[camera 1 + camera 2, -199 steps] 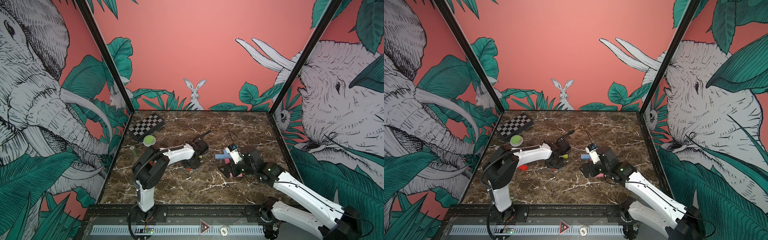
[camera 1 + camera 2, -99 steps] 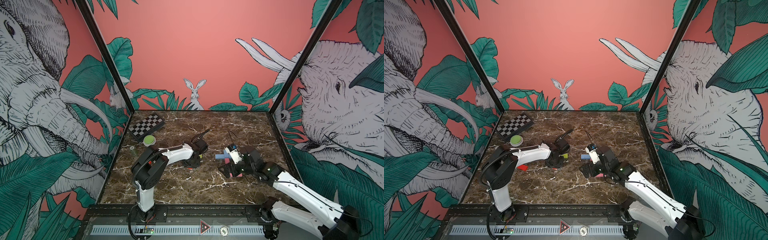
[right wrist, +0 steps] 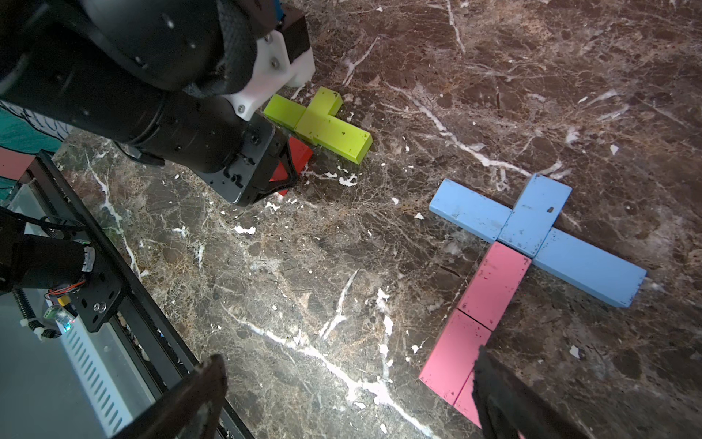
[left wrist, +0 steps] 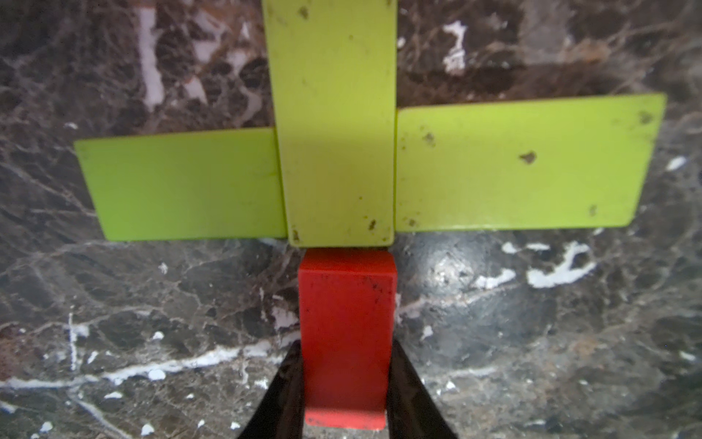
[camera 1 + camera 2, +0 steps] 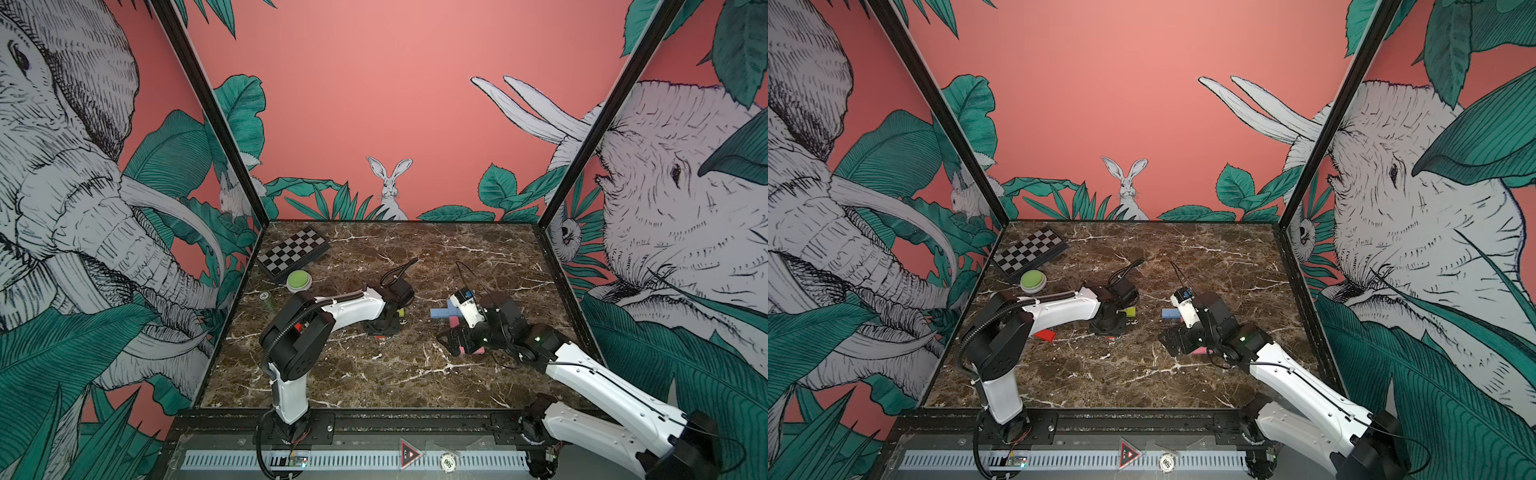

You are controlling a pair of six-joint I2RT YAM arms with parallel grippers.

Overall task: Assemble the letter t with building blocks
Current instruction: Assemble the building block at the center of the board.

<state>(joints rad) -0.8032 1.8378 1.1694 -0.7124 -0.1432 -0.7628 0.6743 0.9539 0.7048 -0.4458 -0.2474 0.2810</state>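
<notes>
The left jaws stand narrow and hold a red block (image 4: 345,334) by its long sides; its far end lies just beside the middle one of three lime green blocks (image 4: 334,121), which form a cross on the tabletop (image 4: 532,342); the right jaws stand wide apart, with nothing between them, over a row of pink blocks (image 3: 490,285) that touches a cross of light blue blocks (image 3: 532,216).

Enclosed cell. Back wall (image 5: 374,83) salmon pink, with a white rabbit (image 5: 390,187) and green leaves (image 5: 316,199) along its base. Side walls (image 5: 160,99) show big line-drawn elephants (image 5: 62,174) and teal leaves (image 5: 50,340). Black corner posts (image 5: 210,112). Dark brown marble tabletop (image 5: 365,374) with white veins. Black rail (image 5: 395,420) along the front edge. Even light.
</notes>
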